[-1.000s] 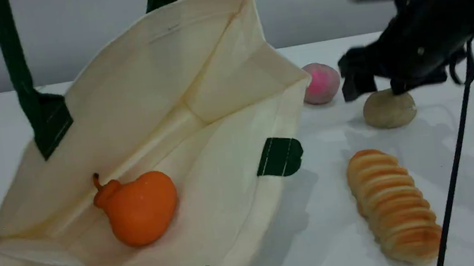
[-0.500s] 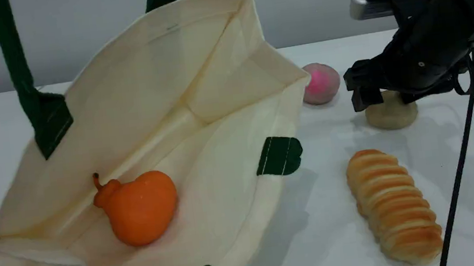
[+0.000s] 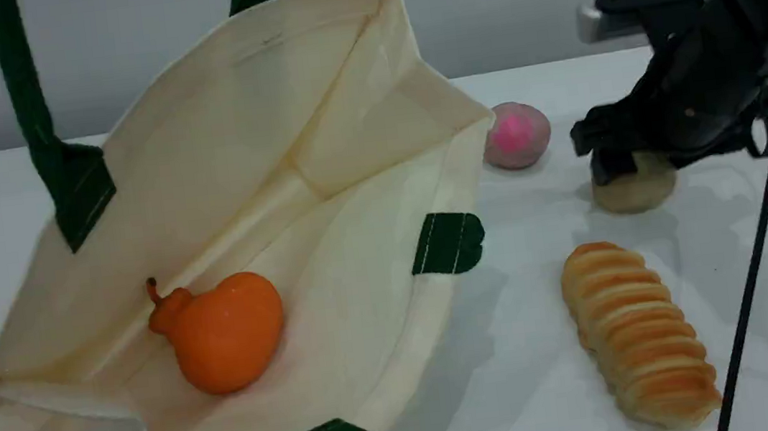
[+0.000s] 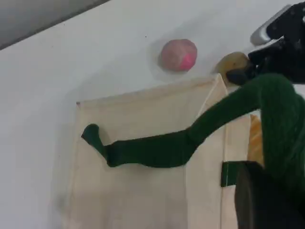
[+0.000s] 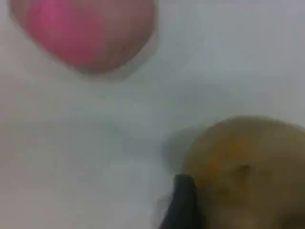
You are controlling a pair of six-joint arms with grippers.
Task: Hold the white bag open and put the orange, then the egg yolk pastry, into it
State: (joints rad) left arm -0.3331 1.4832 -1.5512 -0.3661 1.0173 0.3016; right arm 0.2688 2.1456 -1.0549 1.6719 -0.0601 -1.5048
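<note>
Pastry (image 3: 634,188) on table (image 3: 529,343) near far right edge, right pincer (image 3: 627,159) spread around it, not yet clamped; left pincer (image 4: 267,200) clamped on bag (image 3: 265,186) handle (image 4: 190,143); orange (image 3: 225,342) inside bag.

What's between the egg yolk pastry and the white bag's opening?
Nothing visible. The egg yolk pastry sits on the table under the right gripper; bare table runs to the white bag mouth. Pink-centred ball and ridged bread lie off that line.

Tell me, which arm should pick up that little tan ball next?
The right. Its gripper is already down over the egg yolk pastry, jaws apart. The left gripper is shut on the white bag's green handle, holding it open.
</note>
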